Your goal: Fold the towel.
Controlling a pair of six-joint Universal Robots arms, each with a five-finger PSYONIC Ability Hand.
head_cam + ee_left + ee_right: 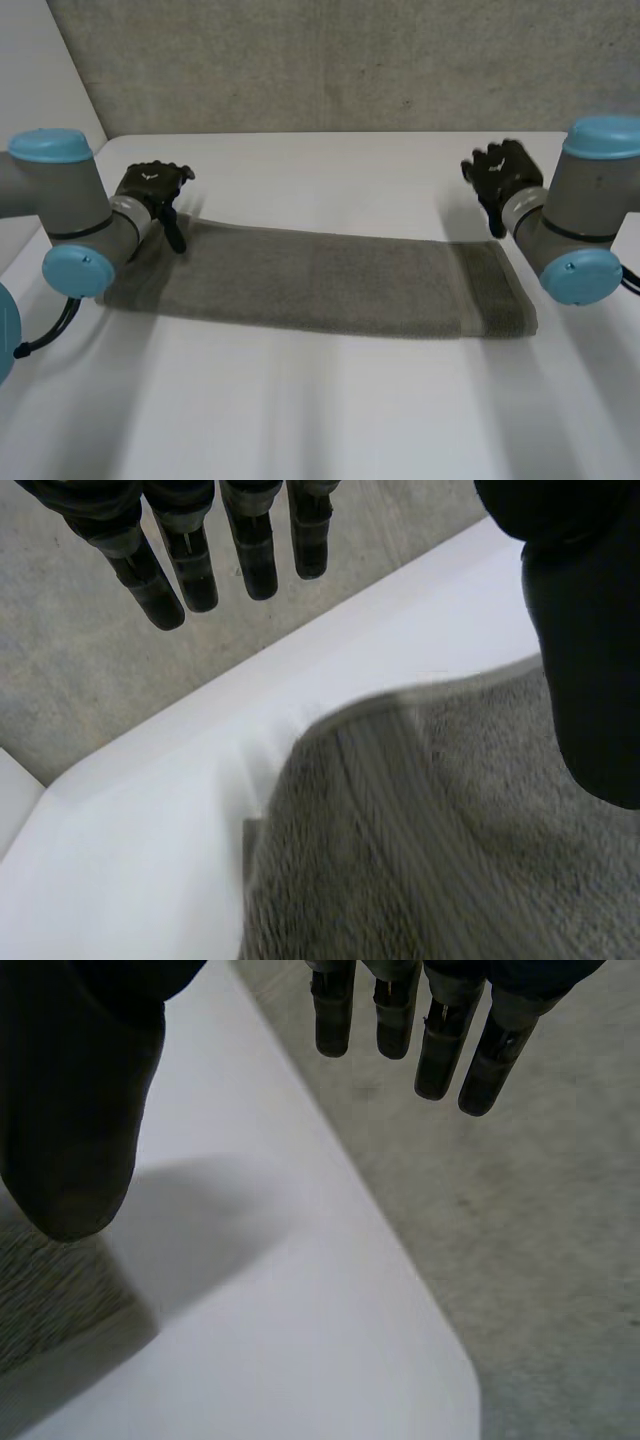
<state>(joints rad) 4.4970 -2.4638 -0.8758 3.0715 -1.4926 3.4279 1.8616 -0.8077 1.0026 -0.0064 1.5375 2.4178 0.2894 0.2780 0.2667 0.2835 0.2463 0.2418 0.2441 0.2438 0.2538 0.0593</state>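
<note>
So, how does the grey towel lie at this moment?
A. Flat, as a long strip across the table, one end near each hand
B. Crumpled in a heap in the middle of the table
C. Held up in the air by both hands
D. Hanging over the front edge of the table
A: the grey towel lies flat on the white table as a long strip, its ends near the open left hand and open right hand.
</note>
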